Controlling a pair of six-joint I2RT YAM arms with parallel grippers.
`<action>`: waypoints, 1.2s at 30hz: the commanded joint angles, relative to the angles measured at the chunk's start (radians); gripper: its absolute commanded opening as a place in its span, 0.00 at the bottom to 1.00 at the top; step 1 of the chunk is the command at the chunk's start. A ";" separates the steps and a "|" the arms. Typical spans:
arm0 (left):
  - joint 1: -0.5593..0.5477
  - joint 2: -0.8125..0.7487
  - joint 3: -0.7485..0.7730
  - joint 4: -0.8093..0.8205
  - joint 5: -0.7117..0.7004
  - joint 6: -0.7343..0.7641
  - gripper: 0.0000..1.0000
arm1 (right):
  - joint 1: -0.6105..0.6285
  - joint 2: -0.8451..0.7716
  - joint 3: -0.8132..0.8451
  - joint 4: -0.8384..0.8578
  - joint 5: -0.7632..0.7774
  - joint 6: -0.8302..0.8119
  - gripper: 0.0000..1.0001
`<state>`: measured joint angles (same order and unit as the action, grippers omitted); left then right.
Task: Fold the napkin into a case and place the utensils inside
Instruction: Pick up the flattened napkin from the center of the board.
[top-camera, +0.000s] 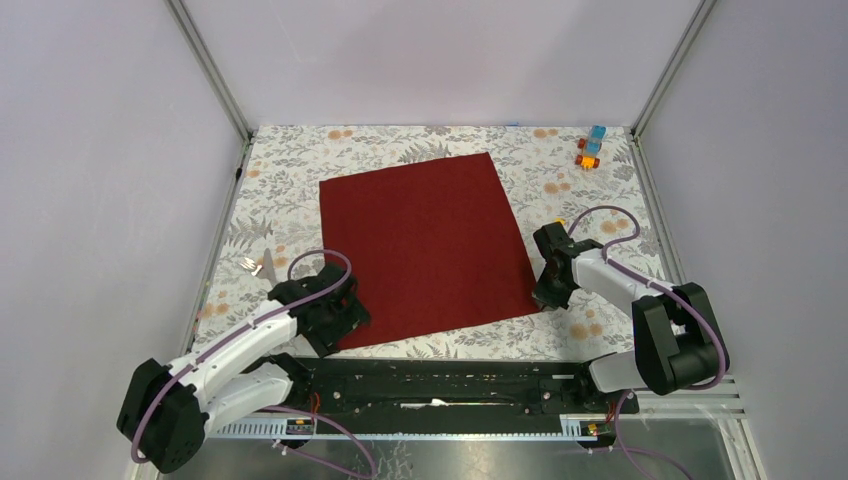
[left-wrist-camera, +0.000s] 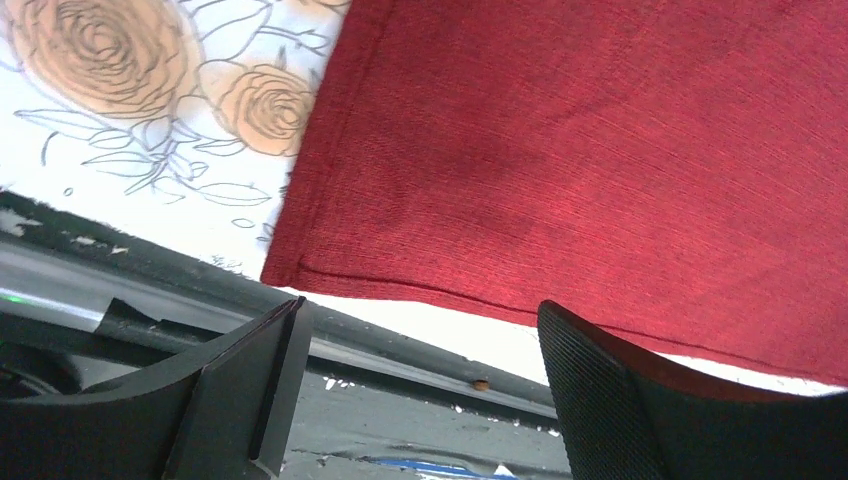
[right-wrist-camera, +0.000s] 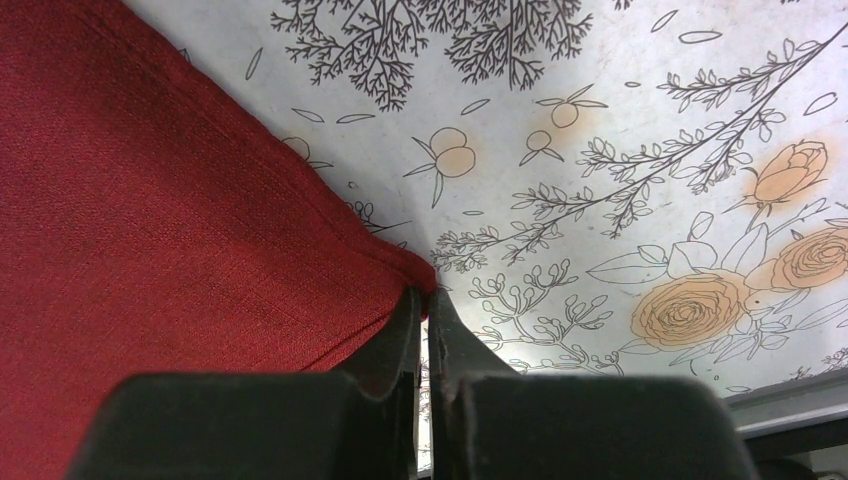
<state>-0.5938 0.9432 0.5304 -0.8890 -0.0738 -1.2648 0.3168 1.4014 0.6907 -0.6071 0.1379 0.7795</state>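
The dark red napkin (top-camera: 425, 245) lies flat and unfolded on the flowered table (top-camera: 300, 175). My left gripper (top-camera: 338, 322) is at its near left corner, open; in the left wrist view this gripper (left-wrist-camera: 420, 312) has its fingers wide apart, one finger (left-wrist-camera: 610, 390) over the napkin's (left-wrist-camera: 580, 160) near hem. My right gripper (top-camera: 546, 296) is at the near right corner. In the right wrist view this gripper (right-wrist-camera: 424, 294) is shut, pinching the tip of the napkin's (right-wrist-camera: 150, 230) corner. The silver utensils (top-camera: 258, 266) lie by the table's left edge.
Small orange and blue toy blocks (top-camera: 591, 148) stand at the far right corner. A black rail (top-camera: 450, 385) runs along the near edge between the arm bases. Metal frame posts (top-camera: 215, 75) and grey walls close in the table.
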 joint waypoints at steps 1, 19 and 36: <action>-0.015 0.017 0.026 -0.071 -0.075 -0.153 0.88 | 0.001 0.021 -0.038 0.070 0.001 0.024 0.00; -0.019 0.018 0.097 -0.147 -0.130 -0.196 0.86 | 0.001 -0.010 -0.017 0.091 -0.010 -0.054 0.47; -0.023 0.129 0.053 -0.128 -0.058 -0.258 0.95 | 0.001 0.005 -0.027 0.042 0.045 0.032 0.00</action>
<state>-0.6117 1.0512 0.5808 -1.0069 -0.1421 -1.4395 0.3149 1.4055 0.6910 -0.5083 0.1364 0.7654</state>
